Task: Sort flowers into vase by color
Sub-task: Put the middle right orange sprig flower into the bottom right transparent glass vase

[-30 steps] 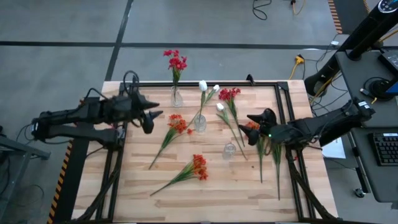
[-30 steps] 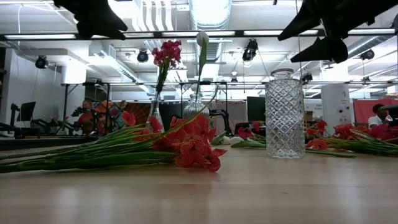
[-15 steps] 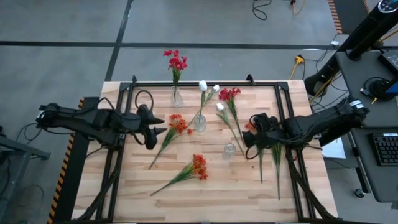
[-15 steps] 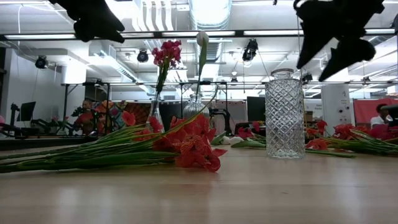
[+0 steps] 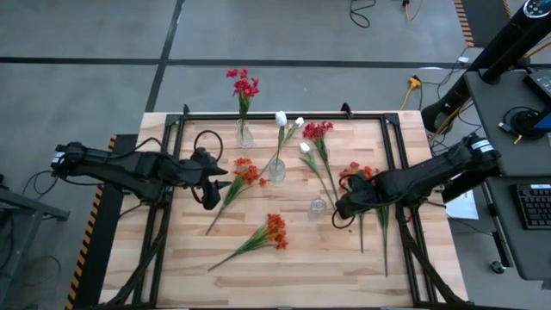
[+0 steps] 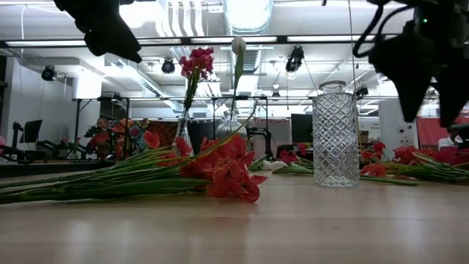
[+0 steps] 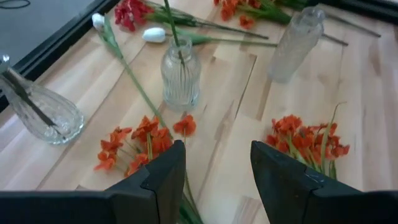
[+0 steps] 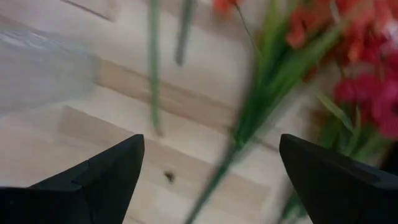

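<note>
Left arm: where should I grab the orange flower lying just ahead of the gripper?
Grip the orange flower on its thin stalk, below the head, coming straight down with the fingers across it. It lies flat and slanted on the table, and the left gripper, open, hangs beside it.

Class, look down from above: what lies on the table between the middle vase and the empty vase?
In the high view, nothing lies between the middle vase and the empty vase.

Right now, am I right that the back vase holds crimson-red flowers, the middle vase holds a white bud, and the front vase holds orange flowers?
Not quite: the front vase stands empty, as the high view shows. The back vase does hold crimson-red flowers, and the middle vase a white bud.
</note>
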Tool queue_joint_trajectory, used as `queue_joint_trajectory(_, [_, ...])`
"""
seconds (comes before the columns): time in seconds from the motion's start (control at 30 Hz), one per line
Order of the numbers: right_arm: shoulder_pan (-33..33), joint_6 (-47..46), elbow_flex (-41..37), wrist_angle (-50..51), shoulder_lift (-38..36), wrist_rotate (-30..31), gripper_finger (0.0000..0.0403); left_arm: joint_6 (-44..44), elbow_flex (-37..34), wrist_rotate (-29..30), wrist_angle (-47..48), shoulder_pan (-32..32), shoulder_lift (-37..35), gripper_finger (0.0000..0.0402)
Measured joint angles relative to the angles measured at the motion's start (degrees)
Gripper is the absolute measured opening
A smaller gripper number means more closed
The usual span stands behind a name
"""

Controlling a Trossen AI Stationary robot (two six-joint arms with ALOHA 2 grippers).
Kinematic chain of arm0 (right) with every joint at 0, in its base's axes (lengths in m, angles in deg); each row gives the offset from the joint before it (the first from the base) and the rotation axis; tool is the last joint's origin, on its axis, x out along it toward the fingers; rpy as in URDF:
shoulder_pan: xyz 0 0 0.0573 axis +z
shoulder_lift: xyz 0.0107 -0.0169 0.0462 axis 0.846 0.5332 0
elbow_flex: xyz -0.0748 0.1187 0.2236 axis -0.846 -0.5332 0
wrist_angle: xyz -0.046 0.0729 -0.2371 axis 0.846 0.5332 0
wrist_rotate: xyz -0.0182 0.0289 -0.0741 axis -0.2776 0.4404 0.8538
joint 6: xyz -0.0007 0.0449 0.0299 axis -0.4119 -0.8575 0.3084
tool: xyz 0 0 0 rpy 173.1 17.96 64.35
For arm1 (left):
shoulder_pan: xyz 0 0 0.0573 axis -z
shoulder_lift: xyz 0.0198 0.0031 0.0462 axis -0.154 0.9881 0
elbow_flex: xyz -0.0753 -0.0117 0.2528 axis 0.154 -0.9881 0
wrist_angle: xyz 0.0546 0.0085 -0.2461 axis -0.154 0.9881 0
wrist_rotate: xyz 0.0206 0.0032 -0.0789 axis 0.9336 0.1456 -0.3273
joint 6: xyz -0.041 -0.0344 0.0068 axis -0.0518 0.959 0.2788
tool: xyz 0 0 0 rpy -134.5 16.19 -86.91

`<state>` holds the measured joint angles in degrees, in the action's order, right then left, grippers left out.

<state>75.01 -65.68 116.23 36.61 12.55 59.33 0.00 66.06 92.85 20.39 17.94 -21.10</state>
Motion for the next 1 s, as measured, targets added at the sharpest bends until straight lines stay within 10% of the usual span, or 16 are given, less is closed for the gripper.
queue_joint_trajectory(1.0, [1.48, -5.92, -7.99, -7.61, 12.49, 0.24, 0.0366, -2.86, 0.00, 0.39, 3.10, 0.00, 0.64, 0.0165])
